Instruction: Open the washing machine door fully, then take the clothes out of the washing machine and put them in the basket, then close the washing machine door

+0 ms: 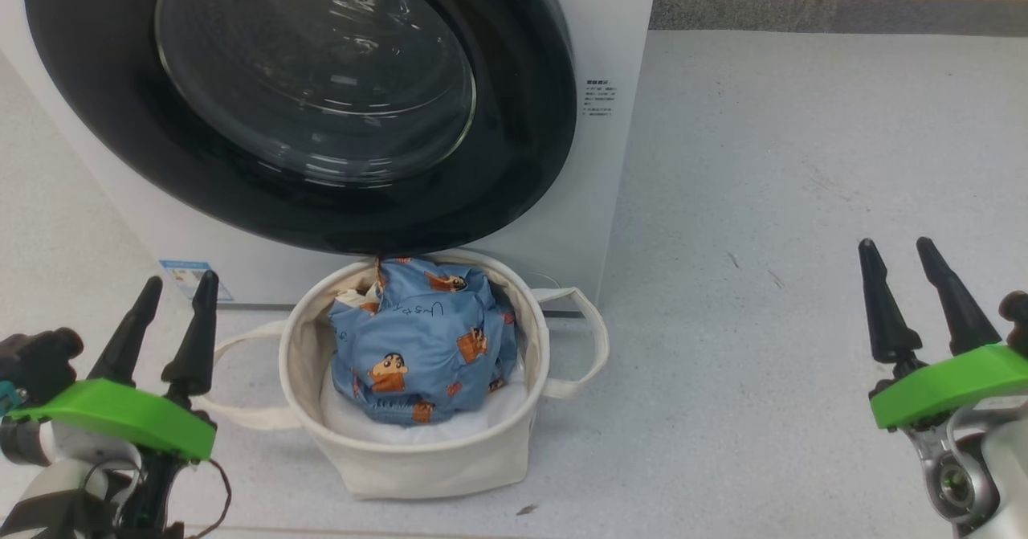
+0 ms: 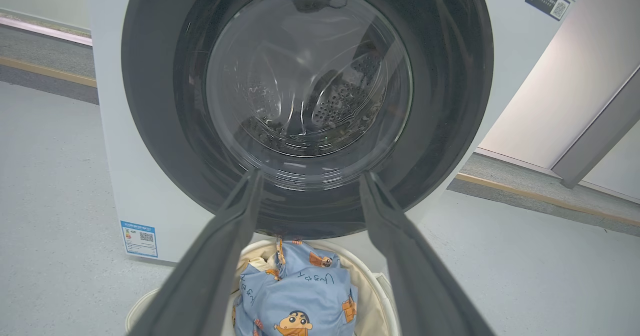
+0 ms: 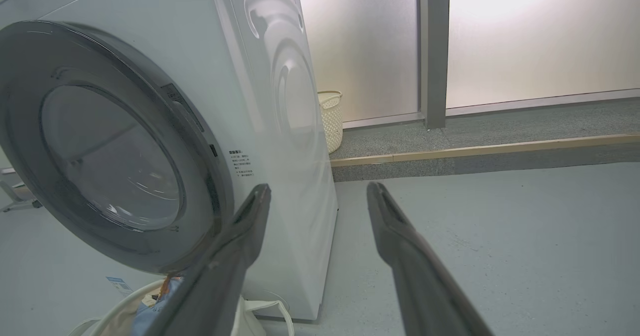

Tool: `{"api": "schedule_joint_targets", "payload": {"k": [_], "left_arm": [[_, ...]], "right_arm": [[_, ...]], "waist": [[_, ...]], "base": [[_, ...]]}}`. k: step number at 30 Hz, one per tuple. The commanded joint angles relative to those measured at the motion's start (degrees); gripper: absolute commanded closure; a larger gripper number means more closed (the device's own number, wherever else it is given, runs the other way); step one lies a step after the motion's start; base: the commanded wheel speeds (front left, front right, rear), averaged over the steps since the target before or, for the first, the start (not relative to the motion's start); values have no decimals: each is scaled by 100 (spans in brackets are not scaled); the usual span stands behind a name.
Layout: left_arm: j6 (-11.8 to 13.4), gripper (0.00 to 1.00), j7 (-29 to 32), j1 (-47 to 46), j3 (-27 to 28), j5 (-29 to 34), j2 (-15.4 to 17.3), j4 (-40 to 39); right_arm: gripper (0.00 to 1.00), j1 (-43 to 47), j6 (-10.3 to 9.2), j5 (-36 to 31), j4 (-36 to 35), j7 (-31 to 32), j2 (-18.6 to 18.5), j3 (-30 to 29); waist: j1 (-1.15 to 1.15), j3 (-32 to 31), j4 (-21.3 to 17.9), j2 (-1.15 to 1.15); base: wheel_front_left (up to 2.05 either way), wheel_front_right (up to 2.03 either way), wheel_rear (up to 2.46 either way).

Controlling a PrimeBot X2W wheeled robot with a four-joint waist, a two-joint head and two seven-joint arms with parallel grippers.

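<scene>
At lower centre of the head view, the clothes (image 1: 418,346) lie bundled inside the basket (image 1: 434,459), which stands just before the washer (image 1: 610,161). Its door (image 1: 96,121), upper left, sits shut. The left gripper (image 1: 181,279) at lower left and the right gripper (image 1: 895,242) at lower right are both spread wide, empty.

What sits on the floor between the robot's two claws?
In the head view, the basket, holding the clothes, stands between the left gripper and the right gripper, in front of the washing machine.
</scene>
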Motion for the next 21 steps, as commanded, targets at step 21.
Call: {"api": "schedule_joint_targets", "payload": {"k": [21], "left_arm": [[82, 0, -50, -325, 190, 1, 311, -187]], "right_arm": [[0, 20, -2, -115, -85, 104, -6, -141]], "waist": [[0, 15, 37, 0]], "base": [[0, 0, 0]]}}
